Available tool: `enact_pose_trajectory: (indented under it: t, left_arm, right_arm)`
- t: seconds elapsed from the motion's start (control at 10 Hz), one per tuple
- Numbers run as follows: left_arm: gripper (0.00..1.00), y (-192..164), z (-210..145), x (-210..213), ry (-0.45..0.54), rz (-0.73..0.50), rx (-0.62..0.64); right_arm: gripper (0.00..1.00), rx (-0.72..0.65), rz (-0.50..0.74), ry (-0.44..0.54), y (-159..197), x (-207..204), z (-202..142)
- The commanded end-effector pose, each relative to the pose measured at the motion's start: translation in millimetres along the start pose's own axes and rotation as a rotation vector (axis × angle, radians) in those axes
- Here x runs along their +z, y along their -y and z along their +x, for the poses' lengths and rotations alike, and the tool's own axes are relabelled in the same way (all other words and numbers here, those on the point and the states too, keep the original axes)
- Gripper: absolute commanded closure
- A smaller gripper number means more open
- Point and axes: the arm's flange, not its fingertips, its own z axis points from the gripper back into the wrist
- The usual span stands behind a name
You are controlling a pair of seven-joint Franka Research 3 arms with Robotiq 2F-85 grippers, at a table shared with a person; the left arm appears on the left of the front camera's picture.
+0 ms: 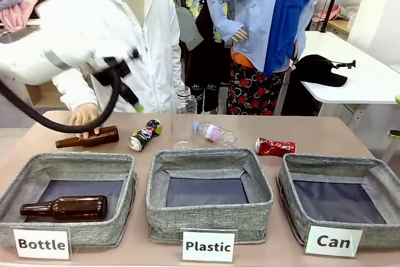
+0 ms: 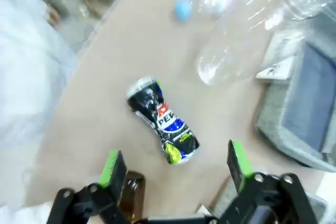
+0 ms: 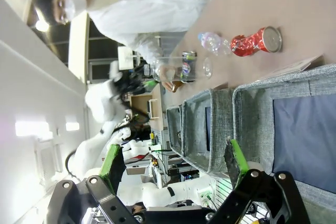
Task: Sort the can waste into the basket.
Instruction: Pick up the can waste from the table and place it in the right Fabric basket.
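From my station I see the left gripper [image 2: 175, 161] with its jaws spread wide and nothing between the green pads [image 2: 112, 165], hanging above the table [image 1: 250, 123] just over the dark blue-black can [image 2: 163, 121]. That can lies on its side, crushed at the waist, its yellow-green end toward the fingers. In the front view the left arm is blurred, and its gripper [image 1: 134, 103] points down toward the same can [image 1: 145, 134], which lies behind the gap between the "Bottle" basket [image 1: 69, 164] and the "Plastic" basket [image 1: 209, 217]. The red can [image 1: 275, 147] lies on its side on the table just behind the back left corner of the "Can" basket [image 1: 294, 198], apart from the rim; that basket's dark bottom is bare. The right gripper [image 3: 173, 158] is also wide open and holds nothing, set on the near side of the "Can" basket [image 3: 283, 80] with the red can [image 3: 257, 41] beyond it. Beside the dark can a person's hand [image 1: 84, 117] rests on a brown bottle [image 1: 87, 137] on the table. Another brown bottle [image 1: 65, 207] lies inside the "Bottle" basket. A clear plastic bottle [image 1: 214, 132] lies between the two cans, and a second clear bottle [image 1: 182, 114] stands upright near it.
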Motion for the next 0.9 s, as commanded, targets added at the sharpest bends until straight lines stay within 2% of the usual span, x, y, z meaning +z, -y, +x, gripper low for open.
enact_pose_trajectory:
  t: [0.0, 0.2, 0.4, 0.6, 0.8]
  left_arm:
    - [0.0, 81.8, -58.9, 115.4, 0.188, 0.067, -0.106]
    - [0.0, 133.4, -103.5, 170.7, 0.111, 0.026, -0.095]
    - [0.0, 154.9, -173.5, 215.2, 0.099, -0.025, -0.011]
    - [0.0, 149.4, -236.7, 256.6, 0.143, -0.086, 0.171]
    - [0.0, 118.9, -297.4, 295.0, 0.247, -0.186, 0.349]
  right_arm:
    - [0.0, 0.026, 0.012, -0.002, -0.5, 0.9, 0.4]
    - [0.0, 0.026, 0.012, -0.002, -0.5, 0.9, 0.4]
    - [0.0, 0.026, 0.012, -0.002, -0.5, 0.9, 0.4]
    - [0.0, 0.026, 0.012, -0.002, -0.5, 0.9, 0.4]
    - [0.0, 0.026, 0.012, -0.002, -0.5, 0.9, 0.4]
